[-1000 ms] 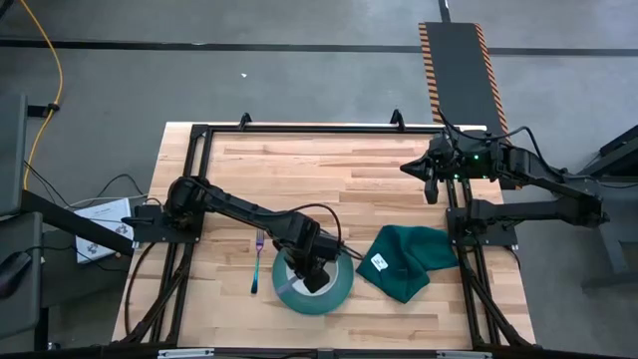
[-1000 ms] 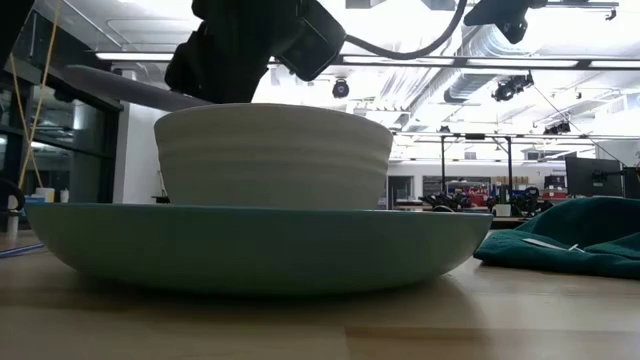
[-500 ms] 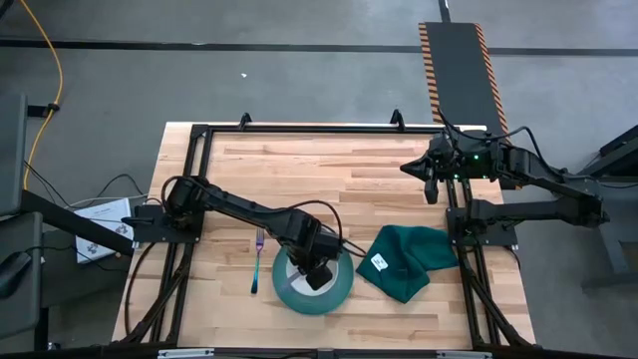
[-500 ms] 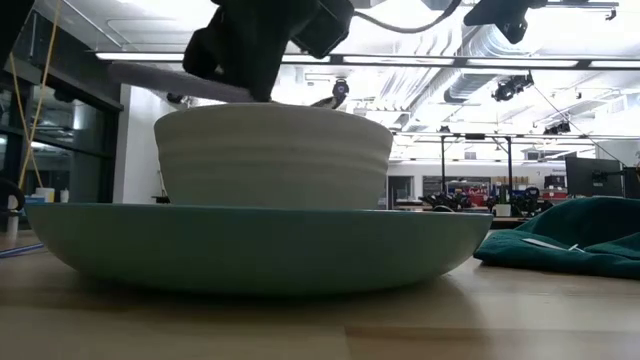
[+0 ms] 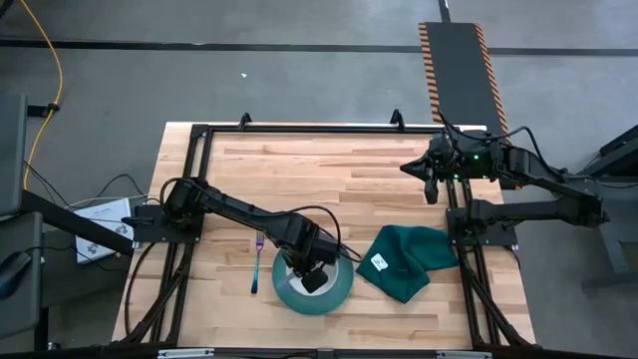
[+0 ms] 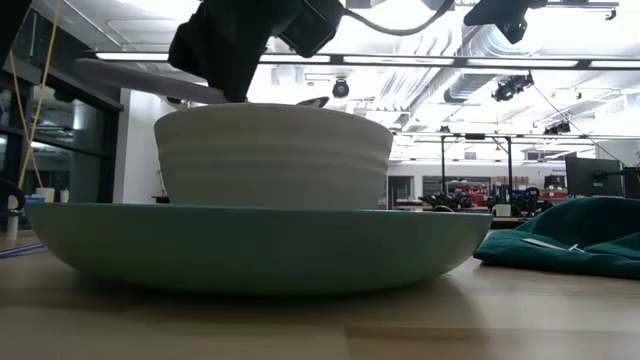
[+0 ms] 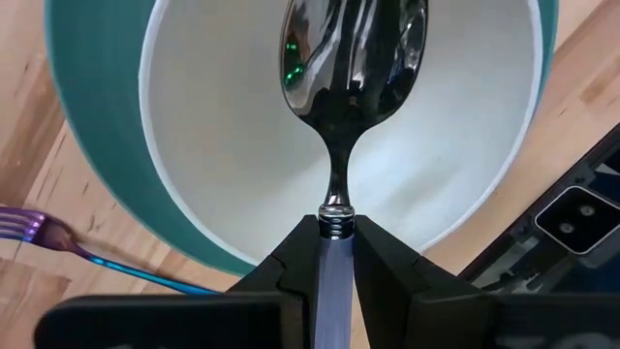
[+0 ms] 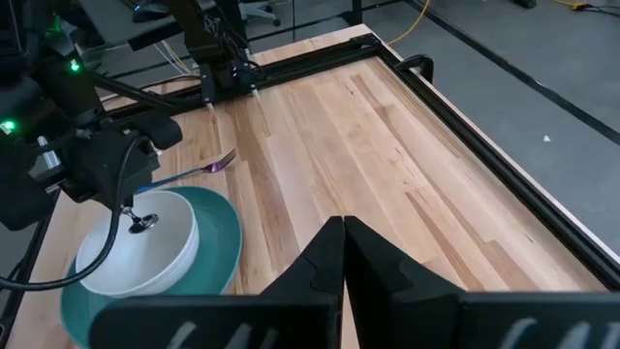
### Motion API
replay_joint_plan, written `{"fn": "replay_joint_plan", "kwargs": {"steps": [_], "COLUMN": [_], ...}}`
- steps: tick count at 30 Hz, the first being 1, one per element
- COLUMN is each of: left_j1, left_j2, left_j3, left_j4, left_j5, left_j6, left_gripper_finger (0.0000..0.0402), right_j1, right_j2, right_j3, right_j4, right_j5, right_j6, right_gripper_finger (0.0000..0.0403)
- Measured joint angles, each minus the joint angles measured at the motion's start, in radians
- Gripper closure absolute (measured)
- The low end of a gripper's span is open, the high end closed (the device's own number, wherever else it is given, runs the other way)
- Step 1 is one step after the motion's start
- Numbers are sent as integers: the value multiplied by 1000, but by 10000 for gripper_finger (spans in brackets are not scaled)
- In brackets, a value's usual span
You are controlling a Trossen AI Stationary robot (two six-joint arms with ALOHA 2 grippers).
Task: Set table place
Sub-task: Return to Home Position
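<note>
Left gripper (image 7: 336, 231) clenched on the pale blue-purple handle of a shiny metal spoon (image 7: 354, 58), whose head hangs inside the round white bowl (image 7: 213, 145).

The bowl sits in the round teal plate (image 7: 87, 126), near the front edge of the pale butcher-block wooden table (image 5: 329, 170); whether the spoon touches the bowl's floor cannot be told. A metal fork with a blue-purple handle (image 5: 257, 265) lies flat on the wood just beside the plate, on the left arm's side. A crumpled dark green cloth (image 5: 409, 261) lies just beside the plate's other side. Bare planks run from the plate to the far black frame. The right gripper (image 5: 430, 181), fingers pressed together, hangs by the table's right rear edge, well apart.
</note>
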Motion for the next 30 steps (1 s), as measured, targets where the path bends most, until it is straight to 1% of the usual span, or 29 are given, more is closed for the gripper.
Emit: {"fn": "replay_joint_plan", "kwargs": {"steps": [8, 24, 30], "left_j1": [0, 1, 1], "left_j2": [0, 0, 14], "left_j3": [0, 0, 0], "left_j4": [3, 24, 23], "left_j5": [-7, -10, 13], "left_j6": [-7, 5, 28], "left_gripper_finger": [372, 366, 365], "right_j1": [0, 0, 0], "right_j2": [0, 0, 0], "right_j3": [0, 0, 0], "right_j4": [0, 0, 0], "right_j5": [0, 0, 0], "right_j6": [-4, -5, -5], "right_gripper_finger": [402, 402, 402]}}
